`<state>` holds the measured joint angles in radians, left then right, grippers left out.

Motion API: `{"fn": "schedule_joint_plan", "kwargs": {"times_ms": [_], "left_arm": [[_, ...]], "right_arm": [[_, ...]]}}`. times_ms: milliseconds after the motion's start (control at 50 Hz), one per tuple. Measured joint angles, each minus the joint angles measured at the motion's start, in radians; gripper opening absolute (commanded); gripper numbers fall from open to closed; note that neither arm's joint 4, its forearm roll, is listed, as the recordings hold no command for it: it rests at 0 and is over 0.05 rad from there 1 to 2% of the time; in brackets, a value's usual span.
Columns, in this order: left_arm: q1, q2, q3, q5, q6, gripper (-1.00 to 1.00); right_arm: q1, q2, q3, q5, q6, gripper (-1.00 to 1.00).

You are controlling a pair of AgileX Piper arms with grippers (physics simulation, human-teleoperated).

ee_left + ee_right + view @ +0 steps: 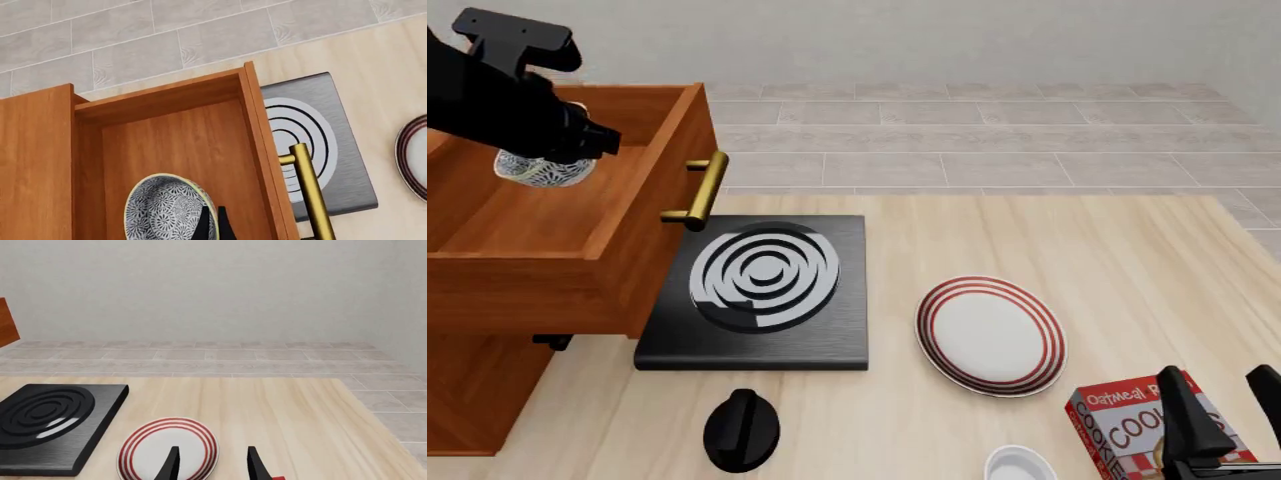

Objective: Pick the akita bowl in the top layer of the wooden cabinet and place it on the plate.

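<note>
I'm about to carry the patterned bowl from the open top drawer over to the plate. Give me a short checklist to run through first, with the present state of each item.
1. Left gripper shut on the bowl's rim: ok, fingers close together at the rim in the left wrist view.
2. Bowl lifted off the drawer floor: ok by the front view, where it hangs under the arm above the floor.
3. Bowl clear of the drawer's front wall and brass handle: cannot tell.
4. Plate bare: ok.
5. Path over the stove: ok, nothing stands on it.
6. Right gripper out of the way: ok, it is open over the red box, to the right of the plate.
</note>
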<state>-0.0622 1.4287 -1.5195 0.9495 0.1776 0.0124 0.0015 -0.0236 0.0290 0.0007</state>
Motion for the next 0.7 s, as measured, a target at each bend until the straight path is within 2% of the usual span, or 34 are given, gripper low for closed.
{"fn": "schedule_joint_plan", "kwargs": {"times_ms": [700], "left_arm": [[-0.009, -0.002, -0.095, 0.017, 0.024, -1.0]], "right_arm": [[-0.001, 0.0, 0.0, -0.001, -0.001, 1.0]]}}
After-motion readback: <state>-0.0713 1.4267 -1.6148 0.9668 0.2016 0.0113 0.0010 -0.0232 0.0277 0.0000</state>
